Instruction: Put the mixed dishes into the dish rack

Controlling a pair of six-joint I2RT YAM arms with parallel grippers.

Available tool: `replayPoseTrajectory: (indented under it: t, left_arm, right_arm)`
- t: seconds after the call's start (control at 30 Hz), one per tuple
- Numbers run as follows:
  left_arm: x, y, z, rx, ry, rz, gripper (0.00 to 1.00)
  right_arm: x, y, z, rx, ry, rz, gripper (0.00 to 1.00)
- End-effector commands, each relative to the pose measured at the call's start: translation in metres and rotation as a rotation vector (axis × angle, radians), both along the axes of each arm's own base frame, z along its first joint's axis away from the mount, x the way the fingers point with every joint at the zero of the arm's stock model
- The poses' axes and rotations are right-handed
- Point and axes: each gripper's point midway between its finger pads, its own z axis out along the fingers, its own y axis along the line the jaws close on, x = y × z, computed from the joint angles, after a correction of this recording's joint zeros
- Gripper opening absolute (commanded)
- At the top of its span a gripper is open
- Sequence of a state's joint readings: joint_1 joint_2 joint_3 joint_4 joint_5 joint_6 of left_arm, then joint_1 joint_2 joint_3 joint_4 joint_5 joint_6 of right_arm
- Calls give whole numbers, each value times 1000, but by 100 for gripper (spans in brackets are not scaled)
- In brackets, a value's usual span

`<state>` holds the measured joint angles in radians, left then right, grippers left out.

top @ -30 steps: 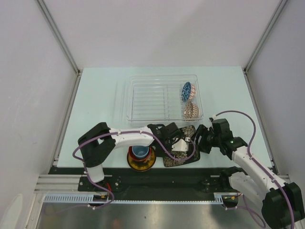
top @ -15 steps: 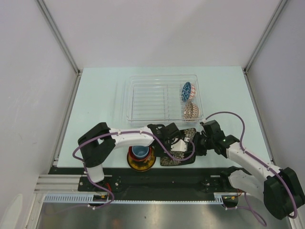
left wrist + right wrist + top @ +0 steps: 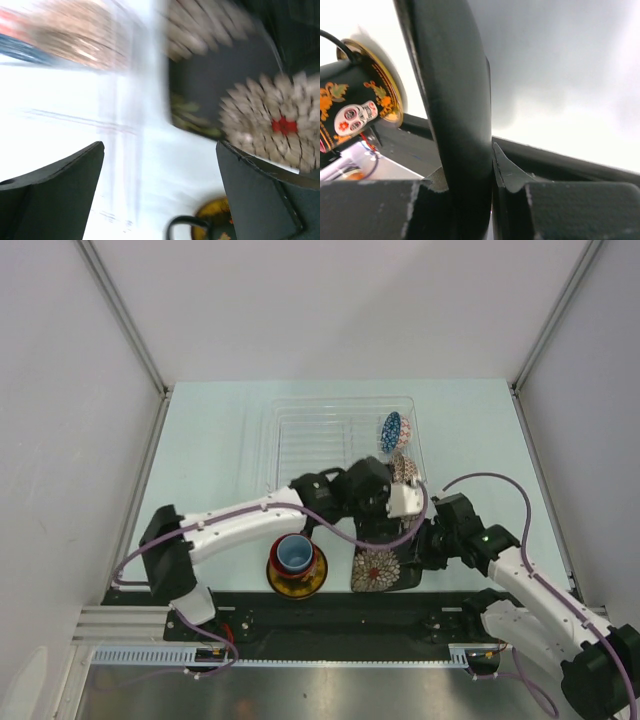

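Observation:
My right gripper (image 3: pixel 421 548) (image 3: pixel 470 165) is shut on the right edge of the square black white-flowered plate (image 3: pixel 378 570) (image 3: pixel 452 90), which stands tilted near the table's front edge. My left gripper (image 3: pixel 160 190) is wide open with nothing in it, and its arm (image 3: pixel 365 488) hangs over the dish rack's near wall. The light-blue cup (image 3: pixel 294 556) sits on the yellow-and-dark saucer (image 3: pixel 297 582) at the front. The black flowered mug (image 3: pixel 355 102) shows left of the plate; it is this same cup, light blue inside. The blue-patterned bowl (image 3: pixel 390 430) stands on edge in the see-through dish rack (image 3: pixel 320 440).
A pinkish patterned dish (image 3: pixel 403 470) leans in the rack beside the bowl. White walls enclose the table on three sides. The black base rail (image 3: pixel 330 612) runs along the near edge just in front of the plate.
My right gripper moved in and closed on the plate's edge, and the plate tipped up nearer the front. The left arm lifted off the plate and swung back toward the rack.

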<state>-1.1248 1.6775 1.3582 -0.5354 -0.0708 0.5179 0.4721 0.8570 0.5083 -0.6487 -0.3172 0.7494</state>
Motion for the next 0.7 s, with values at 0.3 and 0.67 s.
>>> replayPoseTrajectory:
  t: [0.3, 0.67]
  left_arm:
    - [121, 166, 268, -610, -126, 613, 100]
    - [94, 260, 199, -597, -63, 838, 100]
  right_arm:
    - [15, 54, 235, 70, -689, 326, 0]
    - [182, 104, 397, -828, -1723, 517, 0]
